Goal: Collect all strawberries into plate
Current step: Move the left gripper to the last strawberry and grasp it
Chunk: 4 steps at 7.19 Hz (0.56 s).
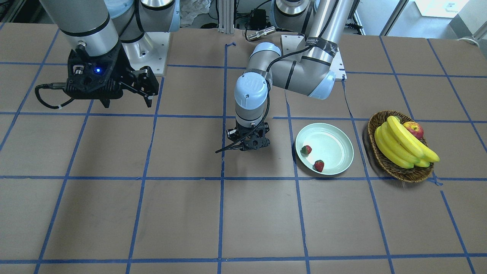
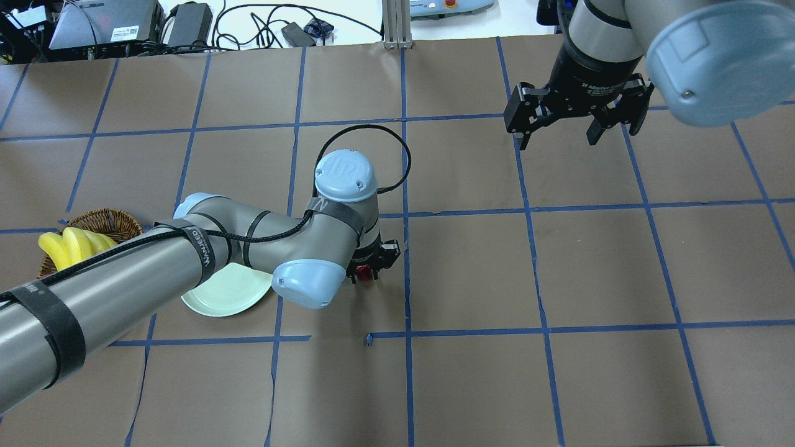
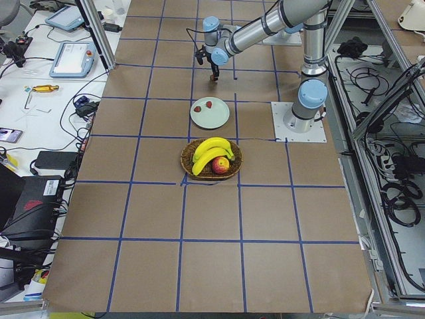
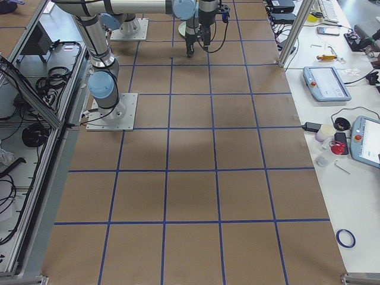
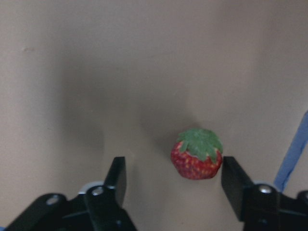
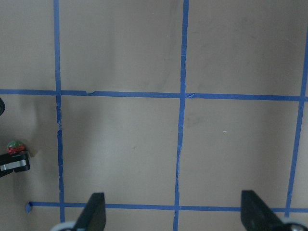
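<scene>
Straddling a strawberry (image 5: pixel 197 154), the left jaws are partly closed and closing and point straight down near the middle of the surface (image 1: pixel 190 213). From the left wrist the berry shows red with its green cap up. It seems to rest on the brown paper, right up against one finger (image 5: pixel 234 185). The other finger (image 5: pixel 117 180) is well clear of it, so nothing is clamped. A strip of blue tape (image 5: pixel 291 154) runs just beside the berry on that close side. From behind the robot only a spot of red shows under the left arm (image 2: pixel 261 242).

Next along, toward the end of the surface on the robot's left, lies the mint-green plate (image 1: pixel 331 144). A second strawberry (image 1: pixel 306 150) sits inside its rim on the side facing the left jaws. A third strawberry (image 1: pixel 319 165) sits inside the rim on the side toward the operators' edge. The two berries lie apart from each other.

Just beyond the plate, nearer that same end, is a brown wicker basket (image 1: pixel 384 163). It holds a bunch of bananas (image 1: pixel 395 146) and a red-yellow apple (image 1: pixel 414 129).

Over the other half of the surface the right jaws hang high above the paper. They are spread wide with nothing between them, and only the taped grid shows beneath.
</scene>
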Tool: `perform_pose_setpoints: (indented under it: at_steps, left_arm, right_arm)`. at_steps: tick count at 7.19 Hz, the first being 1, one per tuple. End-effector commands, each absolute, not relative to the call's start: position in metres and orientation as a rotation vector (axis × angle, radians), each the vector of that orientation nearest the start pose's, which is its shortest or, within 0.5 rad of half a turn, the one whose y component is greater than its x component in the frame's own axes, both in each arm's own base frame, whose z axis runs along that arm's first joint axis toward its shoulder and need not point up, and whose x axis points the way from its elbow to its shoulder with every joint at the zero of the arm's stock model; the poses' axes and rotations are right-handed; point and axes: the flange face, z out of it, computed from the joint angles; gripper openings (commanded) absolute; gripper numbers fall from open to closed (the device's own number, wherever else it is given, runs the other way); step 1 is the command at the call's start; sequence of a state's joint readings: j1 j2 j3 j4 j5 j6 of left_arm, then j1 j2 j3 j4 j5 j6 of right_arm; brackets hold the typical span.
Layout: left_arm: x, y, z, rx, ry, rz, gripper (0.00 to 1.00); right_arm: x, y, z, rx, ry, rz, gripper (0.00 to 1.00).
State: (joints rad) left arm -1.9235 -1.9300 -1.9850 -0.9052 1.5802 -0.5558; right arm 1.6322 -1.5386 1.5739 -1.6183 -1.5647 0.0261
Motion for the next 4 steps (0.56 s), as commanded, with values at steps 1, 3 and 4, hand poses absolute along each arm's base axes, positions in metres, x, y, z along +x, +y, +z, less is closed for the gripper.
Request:
perform_pose_setpoints:
  at_steps: [1, 3, 4]
  left_arm:
    - [-0.304, -0.442, 0.182, -0.246, 3.078, 0.128, 0.15]
    - [-0.297, -0.454, 0.219, -0.140, 3.094, 0.024, 0.14]
    - [-0.270, -0.461, 0.223, -0.116, 3.046, 0.040, 0.15]
  right_arm:
    - [0.165, -0.497, 0.475, -0.055, 3.134, -0.019, 1.00]
    - [0.165, -0.497, 0.475, -0.053, 3.134, -0.019, 1.00]
    - [0.165, -0.498, 0.476, -0.053, 3.134, -0.024, 1.00]
